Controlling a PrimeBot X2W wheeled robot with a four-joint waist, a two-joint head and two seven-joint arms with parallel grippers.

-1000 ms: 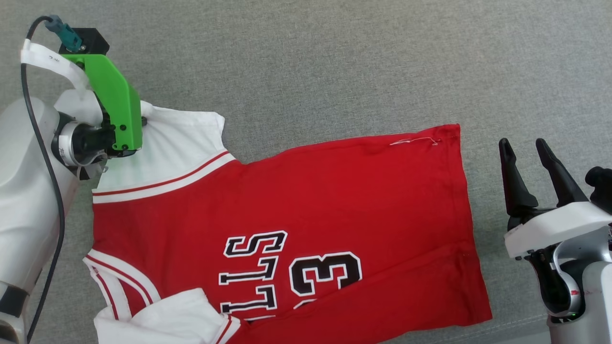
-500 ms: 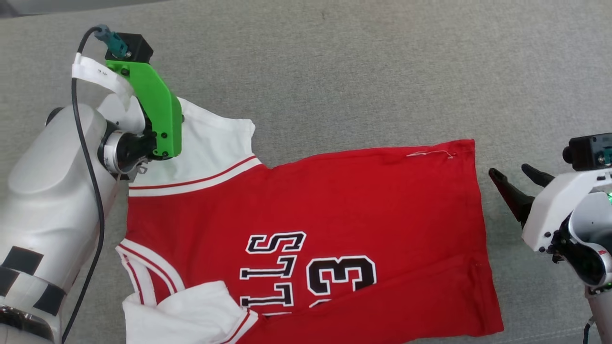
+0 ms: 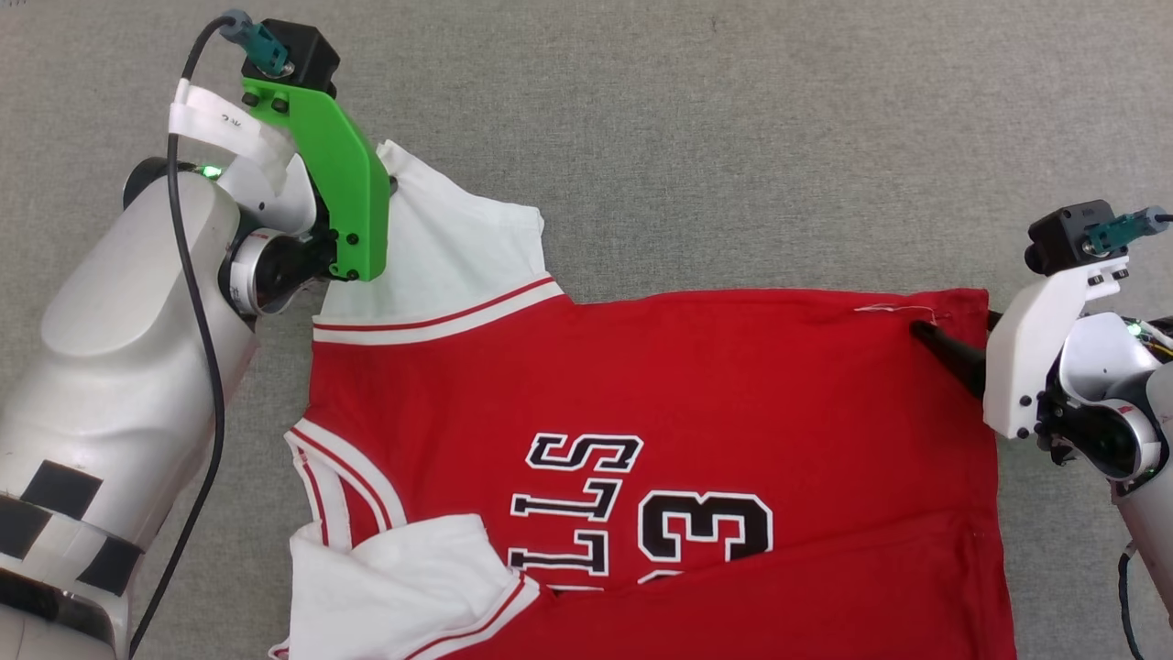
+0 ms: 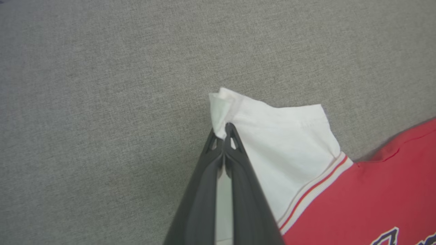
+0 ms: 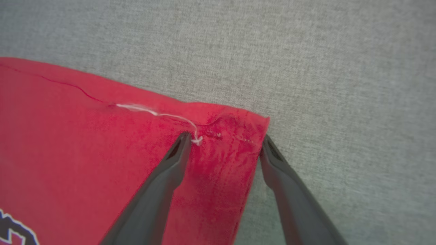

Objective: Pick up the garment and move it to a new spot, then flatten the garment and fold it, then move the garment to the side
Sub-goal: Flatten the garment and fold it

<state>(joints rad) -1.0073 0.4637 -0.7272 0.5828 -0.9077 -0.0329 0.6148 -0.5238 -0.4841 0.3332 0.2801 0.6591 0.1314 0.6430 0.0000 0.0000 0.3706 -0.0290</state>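
On coarse grey fabric [image 3: 733,110], the soft garment [image 3: 696,367] lies spread.

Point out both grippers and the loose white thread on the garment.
left gripper [image 4: 224,131]: left wrist view, shut fingertips pinching the garment [image 4: 289,143].
right gripper [image 5: 226,136]: right wrist view, midway between the open fingertips.
loose white thread [image 5: 160,114]: right wrist view, mid-strand.

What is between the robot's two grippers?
The garment: the left gripper pinches its white sleeve, the open right gripper straddles its red hem corner. The head view shows it stretching between them.
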